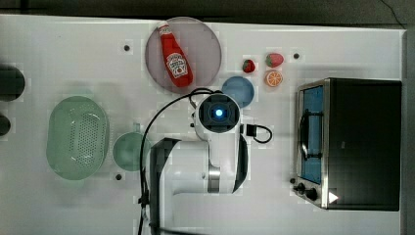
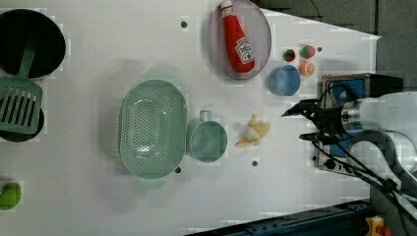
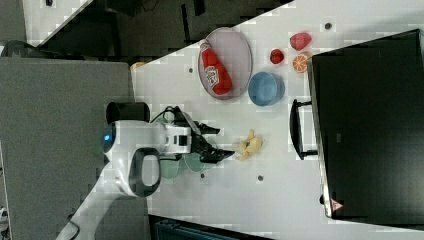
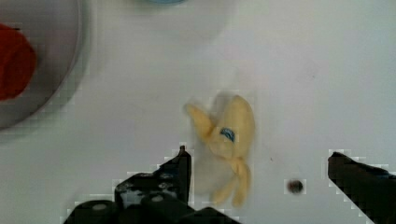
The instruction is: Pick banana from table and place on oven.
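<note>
A peeled, pale yellow banana (image 2: 253, 133) lies on the white table (image 2: 98, 196), between the green cup and the oven (image 2: 344, 82). The same banana (image 4: 229, 137) shows in the wrist view between the two black fingers, closer to one of them. My gripper (image 2: 294, 126) is open with nothing in it and hangs above the table near the banana, apart from it. In the right view the gripper (image 3: 224, 142) sits just left of the banana (image 3: 250, 145). The oven (image 1: 362, 142) stands at the top view's right, door shut, its black top bare.
A ketchup bottle (image 1: 174, 56) lies on a grey plate (image 1: 203, 49). A blue bowl (image 1: 238, 90), two strawberries (image 1: 248, 65) and an orange slice (image 1: 273, 78) sit near the oven. A green colander (image 1: 77, 137) and green cup (image 1: 128, 151) stand at the top view's left.
</note>
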Tool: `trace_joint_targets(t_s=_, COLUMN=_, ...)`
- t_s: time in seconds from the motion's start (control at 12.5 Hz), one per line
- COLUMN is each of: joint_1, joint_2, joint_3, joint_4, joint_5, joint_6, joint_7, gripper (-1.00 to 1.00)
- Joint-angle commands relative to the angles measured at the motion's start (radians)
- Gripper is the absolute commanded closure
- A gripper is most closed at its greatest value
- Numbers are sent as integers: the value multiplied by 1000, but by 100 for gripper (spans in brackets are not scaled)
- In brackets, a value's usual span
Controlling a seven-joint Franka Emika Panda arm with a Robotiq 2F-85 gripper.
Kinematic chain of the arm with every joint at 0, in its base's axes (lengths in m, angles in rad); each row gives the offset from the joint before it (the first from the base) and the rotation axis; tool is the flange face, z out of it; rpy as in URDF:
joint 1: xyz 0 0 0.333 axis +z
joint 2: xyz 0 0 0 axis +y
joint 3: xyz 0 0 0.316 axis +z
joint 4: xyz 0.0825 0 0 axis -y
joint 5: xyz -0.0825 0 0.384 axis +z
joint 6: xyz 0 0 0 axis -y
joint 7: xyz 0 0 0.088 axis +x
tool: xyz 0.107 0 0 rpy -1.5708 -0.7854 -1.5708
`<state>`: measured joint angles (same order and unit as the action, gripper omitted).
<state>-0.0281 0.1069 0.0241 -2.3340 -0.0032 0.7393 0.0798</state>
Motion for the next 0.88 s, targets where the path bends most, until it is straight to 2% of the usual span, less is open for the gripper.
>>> trace_joint_targets(t_s=0.08, joint_1=4, joint_2=17, joint_3=1, joint_4=-63, joint_5=-9, joint_6=158, joint_7=81, gripper=-100)
trace_joint_targets(t_s=0.32, joint_1=11, joint_2=116, joint_3=34, joint_4=-71, joint_5=-9, joint_6=224, joint_7=165, gripper=-100)
trace_joint_targets(t_s=0.8, joint_1=13, joint_2=249, joint_3=41, joint_4=-71, joint_5=-9, joint_6=359, joint_7=164, gripper=-100)
trace_joint_targets(t_s=0.88, joint_1=13, joint_2=253, joint_3=39, joint_4=-71, joint_5=-9, joint_6=370, joint_7=164, gripper=-69)
